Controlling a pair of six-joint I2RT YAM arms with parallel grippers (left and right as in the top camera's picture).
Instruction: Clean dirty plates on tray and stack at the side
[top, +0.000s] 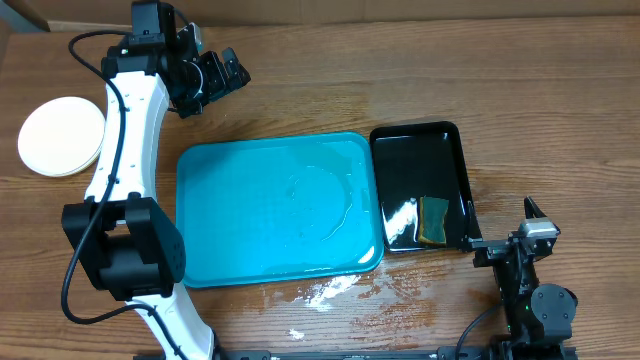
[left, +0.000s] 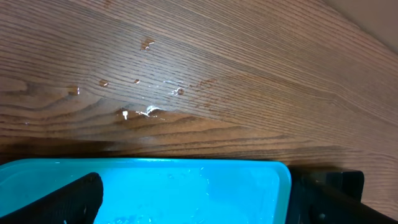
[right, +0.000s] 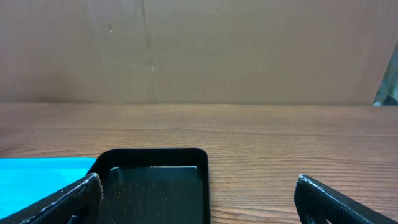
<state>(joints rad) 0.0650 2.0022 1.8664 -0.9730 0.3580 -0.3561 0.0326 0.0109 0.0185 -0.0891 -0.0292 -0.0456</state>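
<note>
The plates lie in a stack on the wood at the far left, off the tray, a cream-white one on top. The turquoise tray in the middle holds only a film of water. My left gripper hovers open behind the tray's far left corner with nothing in it. The left wrist view shows the tray's rim between the spread fingers of that gripper. Near the front right, my right gripper is open and empty.
A glossy black tray sits against the turquoise tray's right side with a green-yellow sponge in it. It also shows ahead in the right wrist view as the black tray. Water drops and a wet patch lie on the wood.
</note>
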